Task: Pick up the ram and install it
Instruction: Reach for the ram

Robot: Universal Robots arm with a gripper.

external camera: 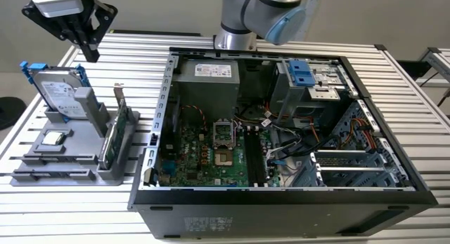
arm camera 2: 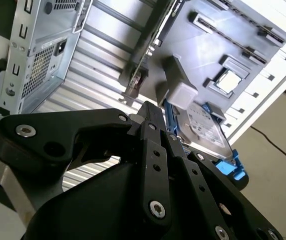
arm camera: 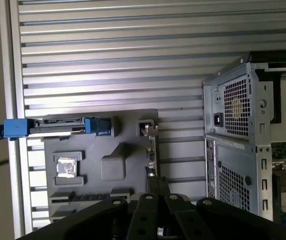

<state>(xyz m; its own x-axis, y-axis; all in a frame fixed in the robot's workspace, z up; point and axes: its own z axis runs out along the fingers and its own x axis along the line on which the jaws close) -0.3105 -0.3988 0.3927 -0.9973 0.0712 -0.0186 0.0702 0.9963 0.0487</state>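
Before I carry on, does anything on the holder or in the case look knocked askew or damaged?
Nothing stands out. The hard drive stands on edge in the gray holder, the green card sits upright in its slot, the processor lies flat in its pocket, and the gripper hangs above them, touching nothing.

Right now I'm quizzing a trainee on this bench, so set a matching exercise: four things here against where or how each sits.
1 hard drive
2 green card
3 processor chip
4 claw

A lies flat in the grey holder
B stands on edge, nearest the case
C hangs in the air, touching nothing
D propped up, blue rails on it

Pairs: 1-D, 2-B, 3-A, 4-C
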